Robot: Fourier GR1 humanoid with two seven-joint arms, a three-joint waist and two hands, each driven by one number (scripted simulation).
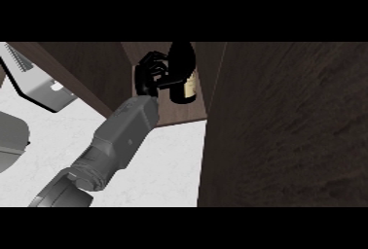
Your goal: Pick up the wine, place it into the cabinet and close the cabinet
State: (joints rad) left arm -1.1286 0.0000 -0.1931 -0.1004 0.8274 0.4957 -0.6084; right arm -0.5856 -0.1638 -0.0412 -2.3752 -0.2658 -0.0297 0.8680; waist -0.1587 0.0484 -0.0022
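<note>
Already the wine bottle [182, 73] stands inside the open cabinet [176, 114], on its shelf, with one hand [151, 75] curled round it from the left; which arm it is I cannot tell, as only one shows. Judging by this, placing is nearly done: next comes letting go, drawing back, and swinging the dark door [287, 126] closed.

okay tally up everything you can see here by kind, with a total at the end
Wine bottle: 1, dark with a pale label, inside the cabinet
Cabinet: 1, its door open
Robot hand: 1, curled round the bottle
Grey appliance at the left edge: 1
Metal tray-like object on the counter: 1
Total: 5
</note>
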